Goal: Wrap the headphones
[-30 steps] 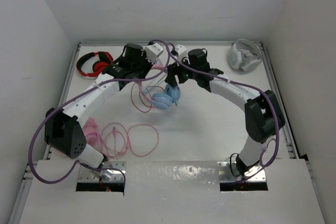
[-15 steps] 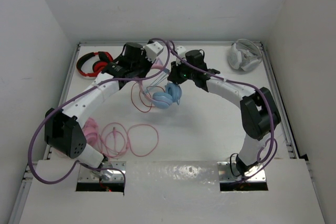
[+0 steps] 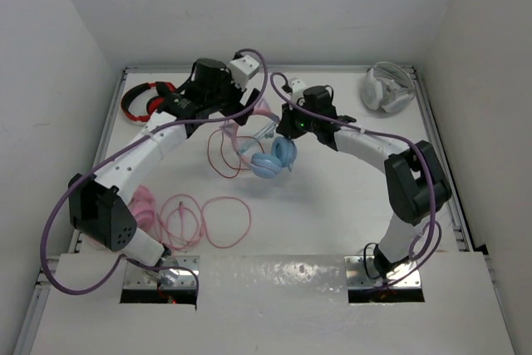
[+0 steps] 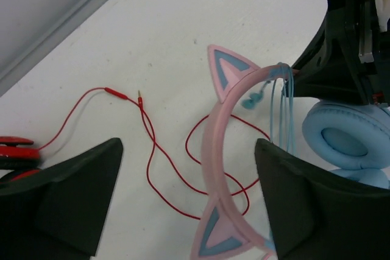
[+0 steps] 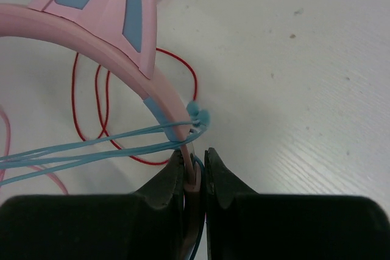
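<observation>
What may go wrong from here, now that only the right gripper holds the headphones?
1. The right gripper pinches just the thin headband, while the left gripper stands open near it: the headphones may twist or slip.
2. The blue cable loops run nearly straight from beside the grip and may slide off.
3. The red cable lies on the table below and may get caught.

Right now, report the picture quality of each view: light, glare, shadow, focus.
Top external: even light, only soft shadows, and some glare on the shiny strip at the near edge. Left wrist: the headphones are sharp; the left fingers are dark and slightly soft. Right wrist: the right fingers are a near-black mass, and the headphones go a little blurred where they pinch them.
</observation>
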Tool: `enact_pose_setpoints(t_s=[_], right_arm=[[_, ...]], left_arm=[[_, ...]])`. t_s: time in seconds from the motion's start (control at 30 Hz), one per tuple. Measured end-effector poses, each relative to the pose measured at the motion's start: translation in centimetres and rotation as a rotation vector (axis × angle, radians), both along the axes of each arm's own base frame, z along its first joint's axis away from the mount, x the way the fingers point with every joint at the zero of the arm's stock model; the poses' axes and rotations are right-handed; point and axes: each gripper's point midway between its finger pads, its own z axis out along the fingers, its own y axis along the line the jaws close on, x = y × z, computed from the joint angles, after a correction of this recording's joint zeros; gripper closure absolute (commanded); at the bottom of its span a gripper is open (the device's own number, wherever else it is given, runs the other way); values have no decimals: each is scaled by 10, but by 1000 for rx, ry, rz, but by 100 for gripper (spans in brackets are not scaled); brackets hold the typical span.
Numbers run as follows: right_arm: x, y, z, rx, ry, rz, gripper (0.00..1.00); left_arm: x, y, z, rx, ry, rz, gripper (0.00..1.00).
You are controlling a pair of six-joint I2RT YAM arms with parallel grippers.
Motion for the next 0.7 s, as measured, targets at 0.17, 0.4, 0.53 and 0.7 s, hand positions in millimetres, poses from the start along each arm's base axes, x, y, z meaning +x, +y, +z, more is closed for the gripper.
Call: enact_pose_setpoints(t_s=[0.17, 0.4, 0.53, 0.7], right_arm=[[-5, -38, 1, -14, 12, -84, 100], [-17, -93, 2, -39, 22, -216, 100], [-31, -129, -14, -65, 69, -302, 100], [-48, -174, -37, -91, 156, -417, 100]], left_arm=[[1, -4, 33, -50, -32, 7, 0], [-3, 2, 49, -70, -44, 40, 0], [-4, 14, 49, -65, -51, 88, 0], [-2, 42, 43, -83, -38, 160, 0]])
